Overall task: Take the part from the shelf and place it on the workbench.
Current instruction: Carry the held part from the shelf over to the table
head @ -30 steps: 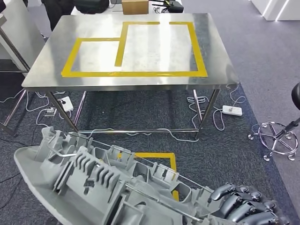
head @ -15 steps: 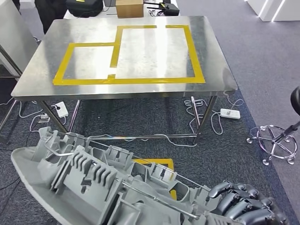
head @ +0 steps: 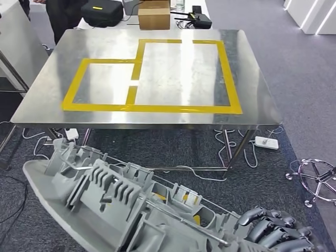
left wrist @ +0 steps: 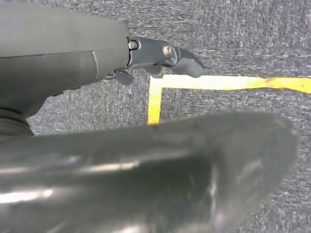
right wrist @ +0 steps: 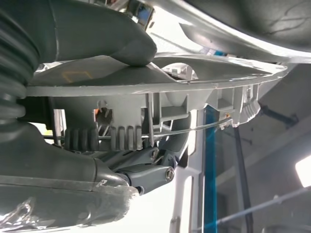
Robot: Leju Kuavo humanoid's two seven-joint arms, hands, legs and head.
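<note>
A long grey moulded part (head: 118, 205), ribbed and fitted with clips and a thin metal rod, hangs low in the head view, held above the grey carpet (head: 253, 178) in front of the steel surface (head: 158, 113) and apart from it. The right hand (head: 273, 233) grips the part's right end, its dark fingers (head: 257, 215) curled over the edge; in the right wrist view the thumb (right wrist: 110, 36) presses on one face of the part (right wrist: 154, 82) while a dark finger (right wrist: 150, 172) closes on the ribbed side beneath. The left hand (left wrist: 110, 53) shows in the left wrist view, one dark fingertip (left wrist: 183, 56) reaching out over the carpet and a corner of yellow floor tape (left wrist: 156, 94); a blurred dark mass covers much of that picture, and whether these fingers hold anything cannot be told. Yellow tape (head: 150, 107) marks two adjoining rectangles on the surface. Beyond its far edge sit a cardboard box (head: 154, 14) and a black bag (head: 102, 11). White power strips (head: 266, 142) and loose cables lie on the carpet under the surface, and a chrome chair base (head: 317, 181) stands at the right.
</note>
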